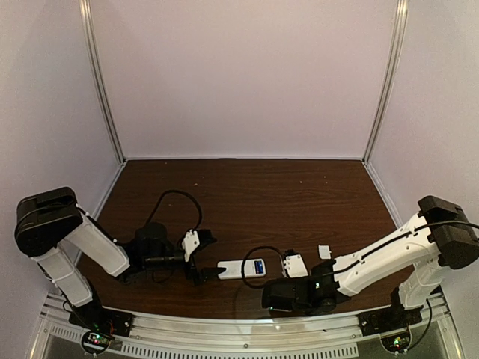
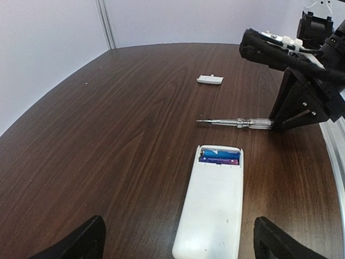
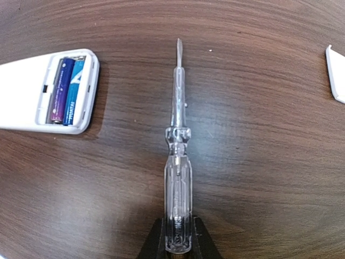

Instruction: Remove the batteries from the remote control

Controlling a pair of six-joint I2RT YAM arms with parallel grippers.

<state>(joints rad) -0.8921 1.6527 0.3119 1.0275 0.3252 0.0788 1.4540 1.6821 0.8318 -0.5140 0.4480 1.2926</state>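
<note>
A dark wood-grain table (image 3: 259, 162) is being shown, smooth, with a soft sheen being caught toward twelve o'clock. The screwdriver (image 3: 177, 162) is being seen with a clear glossy plastic handle and a thin silvery metal shaft. At ten o'clock of it, the remote control (image 3: 19, 91) is being displayed in white matt plastic, the batteries (image 3: 67, 90) being wrapped in glossy blue and purple. At two o'clock, a cover piece (image 3: 337, 73) is being glimpsed: smooth white plastic.
</note>
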